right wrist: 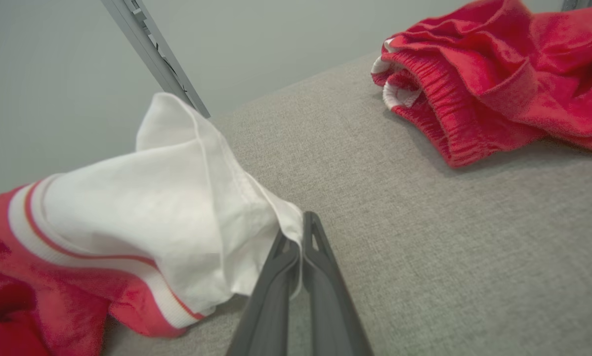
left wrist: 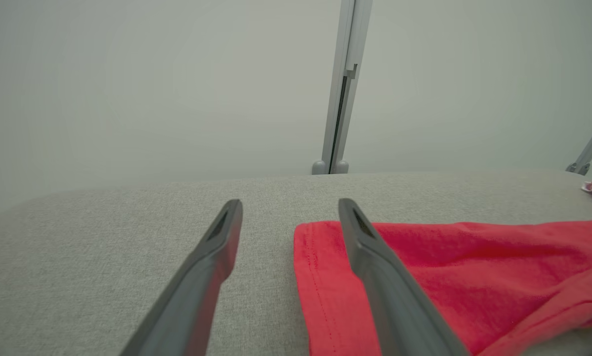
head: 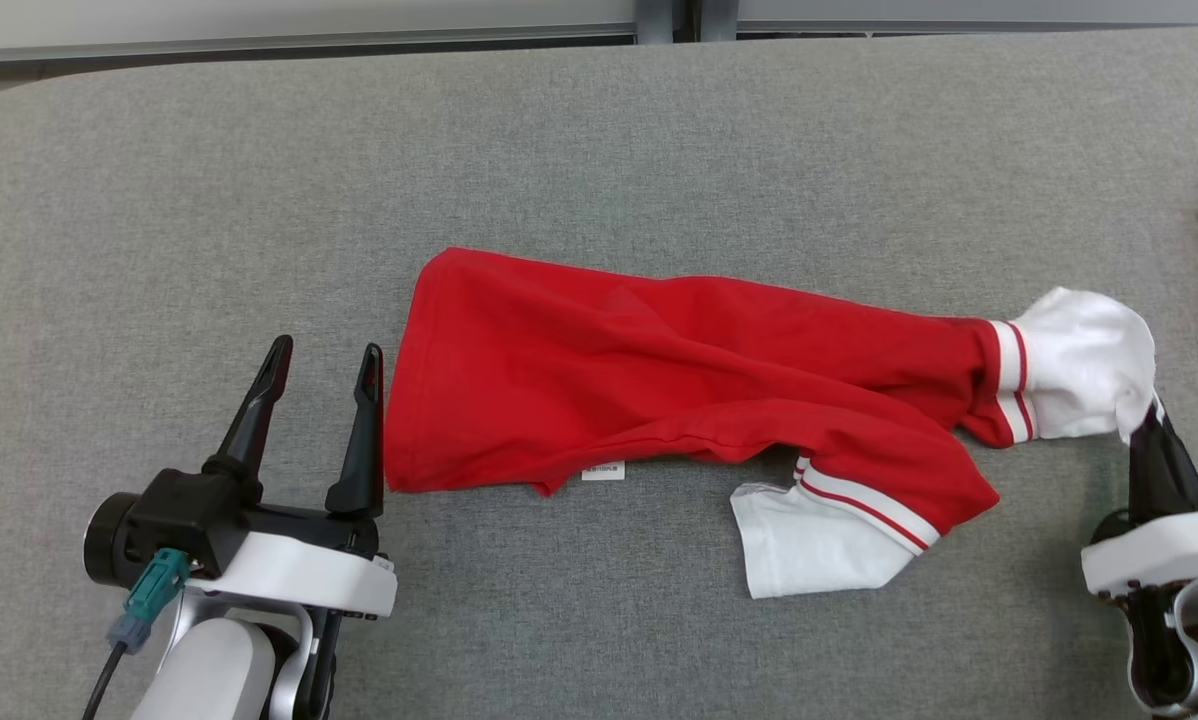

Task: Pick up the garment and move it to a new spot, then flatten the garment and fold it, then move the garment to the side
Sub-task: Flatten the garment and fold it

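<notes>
The left end effector [head: 325,350], fingers apart and holding nothing, sits just beside the hem end of the garment [head: 659,370]. The right end effector [right wrist: 302,237] is pinched together on the edge of a white sleeve [right wrist: 177,198], which stands raised off the bench [head: 599,150]. The garment, red with white sleeves and striped bands, lies stretched and wrinkled across the middle of the bench, its other sleeve [head: 819,545] flat. Farther right, well apart, lies a crumpled red cloth [right wrist: 498,74].
</notes>
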{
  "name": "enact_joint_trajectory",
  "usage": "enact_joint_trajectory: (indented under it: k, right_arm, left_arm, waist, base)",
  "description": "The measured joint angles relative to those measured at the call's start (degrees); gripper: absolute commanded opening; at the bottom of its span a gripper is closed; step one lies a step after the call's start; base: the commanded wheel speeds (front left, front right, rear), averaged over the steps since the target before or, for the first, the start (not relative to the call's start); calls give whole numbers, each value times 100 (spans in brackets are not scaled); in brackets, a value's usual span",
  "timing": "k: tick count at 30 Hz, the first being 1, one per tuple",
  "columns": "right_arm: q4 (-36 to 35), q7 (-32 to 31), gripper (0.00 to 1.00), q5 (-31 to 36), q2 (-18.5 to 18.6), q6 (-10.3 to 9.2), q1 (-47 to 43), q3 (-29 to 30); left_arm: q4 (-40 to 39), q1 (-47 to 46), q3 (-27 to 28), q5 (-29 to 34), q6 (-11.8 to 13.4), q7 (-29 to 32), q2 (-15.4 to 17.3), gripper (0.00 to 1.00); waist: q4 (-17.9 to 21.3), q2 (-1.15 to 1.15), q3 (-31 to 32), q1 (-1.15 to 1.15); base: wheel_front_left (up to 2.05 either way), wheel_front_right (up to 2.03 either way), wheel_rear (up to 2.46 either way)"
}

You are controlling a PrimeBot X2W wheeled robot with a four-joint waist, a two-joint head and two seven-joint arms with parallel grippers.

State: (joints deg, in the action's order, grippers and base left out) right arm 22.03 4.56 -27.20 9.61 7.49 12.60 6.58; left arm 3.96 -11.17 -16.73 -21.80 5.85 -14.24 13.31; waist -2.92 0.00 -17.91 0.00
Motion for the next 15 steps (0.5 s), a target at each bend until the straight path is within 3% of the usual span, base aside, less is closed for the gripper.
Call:
enact_joint_trajectory:
  k: [5, 6, 7, 8, 9, 10, 15]
  right_arm:
    - [416, 486, 0, -90, 192, 0, 452, -350]
    - [416, 486, 7, -90, 192, 0, 452, -350]
    - [495, 541, 34, -96, 229, 0, 527, -407]
    - [553, 610, 84, -96, 255, 0, 598, -450]
    - [605, 651, 84, -97, 282, 0, 666, -501]
    - [639, 689, 100, -102, 303, 0, 726, -554]
    - [404, 927, 100, 41, 415, 0, 839, -653]
  left_arm:
    - [37, -62, -16, -5, -2, -14, 0, 100]
    - [37, -62, -16, -5, -2, -14, 0, 100]
    - [49, -65, -26, -5, -10, -15, -2, 100]
    - [59, -66, -31, -5, -10, -15, -2, 100]
    - [65, -68, -33, -7, -18, -15, -2, 100]
    - [69, -69, -36, -7, -19, -16, -2, 100]
    - [86, -69, -27, -33, -21, -41, 0, 100]
  waist:
    - [38, 0, -13, 0]
    - [38, 0, -13, 0]
    - [41, 0, -8, 0]
    - [43, 0, 2, 0]
    - [46, 0, 12, 0]
    - [48, 0, 22, 0]
    - [60, 0, 109, 0]
  base:
    - [0, 0, 0]
    - [0, 0, 0]
    - [0, 0, 0]
    - [0, 0, 0]
    - [0, 0, 0]
    - [0, 0, 0]
    - [0, 0, 0]
